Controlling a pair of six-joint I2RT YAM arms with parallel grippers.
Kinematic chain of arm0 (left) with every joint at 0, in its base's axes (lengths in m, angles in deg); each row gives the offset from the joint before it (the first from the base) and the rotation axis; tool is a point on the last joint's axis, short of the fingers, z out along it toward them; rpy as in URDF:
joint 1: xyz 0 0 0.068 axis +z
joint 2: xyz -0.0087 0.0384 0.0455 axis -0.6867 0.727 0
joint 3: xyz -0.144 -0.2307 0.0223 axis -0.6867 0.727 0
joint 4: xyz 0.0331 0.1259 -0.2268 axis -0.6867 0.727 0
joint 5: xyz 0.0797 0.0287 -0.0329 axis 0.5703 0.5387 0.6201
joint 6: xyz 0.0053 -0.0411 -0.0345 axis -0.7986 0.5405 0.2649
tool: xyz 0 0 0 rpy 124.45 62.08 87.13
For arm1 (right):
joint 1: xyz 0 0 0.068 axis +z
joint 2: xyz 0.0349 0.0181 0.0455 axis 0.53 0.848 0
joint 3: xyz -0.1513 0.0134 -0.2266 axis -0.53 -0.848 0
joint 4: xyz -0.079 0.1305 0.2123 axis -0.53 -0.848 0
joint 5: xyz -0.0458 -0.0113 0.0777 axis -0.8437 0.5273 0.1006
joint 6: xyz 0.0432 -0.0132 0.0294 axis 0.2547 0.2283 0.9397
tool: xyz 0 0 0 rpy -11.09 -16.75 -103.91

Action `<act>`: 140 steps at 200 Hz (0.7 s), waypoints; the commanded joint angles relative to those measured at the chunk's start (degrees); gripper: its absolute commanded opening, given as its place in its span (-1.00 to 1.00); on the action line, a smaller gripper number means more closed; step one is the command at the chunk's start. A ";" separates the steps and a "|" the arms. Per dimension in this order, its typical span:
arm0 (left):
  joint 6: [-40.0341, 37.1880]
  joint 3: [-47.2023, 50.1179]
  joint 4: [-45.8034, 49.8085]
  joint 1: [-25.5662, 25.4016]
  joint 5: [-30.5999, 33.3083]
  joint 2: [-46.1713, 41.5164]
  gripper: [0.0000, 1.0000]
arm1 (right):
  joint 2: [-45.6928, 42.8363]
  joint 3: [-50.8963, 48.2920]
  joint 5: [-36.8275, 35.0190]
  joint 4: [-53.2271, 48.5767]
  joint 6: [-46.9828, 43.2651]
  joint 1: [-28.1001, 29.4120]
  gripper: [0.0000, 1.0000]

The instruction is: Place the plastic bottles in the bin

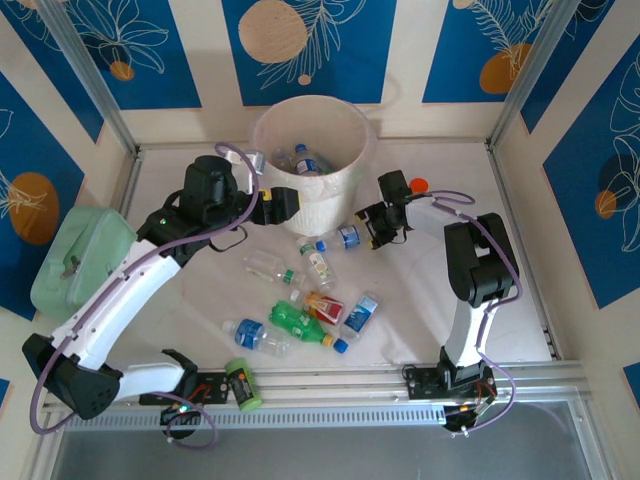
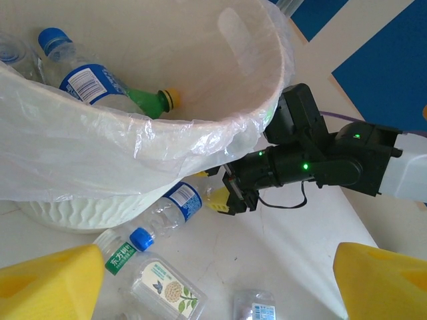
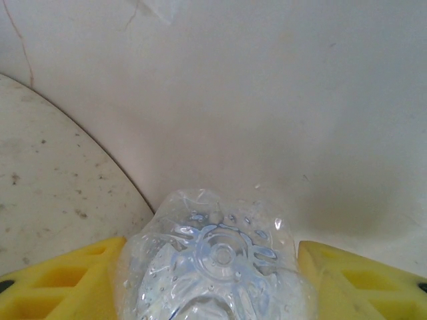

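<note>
The right gripper (image 1: 370, 232) has its yellow fingers (image 3: 60, 280) pressed against both sides of a clear blue-labelled bottle (image 1: 345, 238). That bottle lies on the table (image 1: 440, 290) just beside the white bin (image 1: 340, 125). The left gripper (image 2: 217, 283) hangs wide open with nothing in it, close to the bin's rim. A few bottles (image 2: 83, 77) lie inside the bin, and loose bottles (image 1: 300, 320) are scattered on the table in front of it.

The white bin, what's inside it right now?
A blue-labelled clear bottle and a green bottle with a yellow cap lie in the bin. The draped liner hides whatever lies below it.
</note>
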 commanded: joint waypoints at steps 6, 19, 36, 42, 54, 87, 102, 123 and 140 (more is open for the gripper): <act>-0.57 -1.38 0.58 0.50 -0.19 -0.03 0.77 | -3.88 -0.21 -2.63 -4.64 -1.93 0.13 0.16; -0.57 -1.46 0.66 0.50 -0.10 -0.01 0.77 | -5.62 -0.95 -3.12 -5.01 -2.85 0.01 0.15; -0.49 -1.64 0.64 0.50 -0.27 0.10 0.78 | -8.31 -2.47 -4.21 -5.66 -3.96 -0.15 0.13; -0.48 -1.71 0.56 0.50 -0.36 0.21 0.78 | -9.44 -3.19 -4.45 -5.67 -4.34 -0.16 0.14; -0.48 -1.86 0.64 0.50 -0.71 0.44 0.78 | -11.68 -4.77 -4.73 -5.52 -5.21 -0.25 0.13; 0.02 -1.99 0.30 0.50 -2.59 0.92 0.80 | -20.35 -10.38 -6.46 -6.07 -7.46 0.14 0.11; 0.37 -2.15 0.11 0.55 -4.10 1.56 0.80 | -25.73 -13.40 -7.42 -6.00 -8.79 0.51 0.11; 1.63 -2.85 -0.31 0.51 -6.95 2.79 0.79 | -34.26 -16.58 -9.44 -7.10 -11.29 1.26 0.11; 3.49 -3.22 -1.51 0.50 -8.45 3.40 0.79 | -41.52 -18.52 -10.35 -8.16 -13.07 1.31 0.11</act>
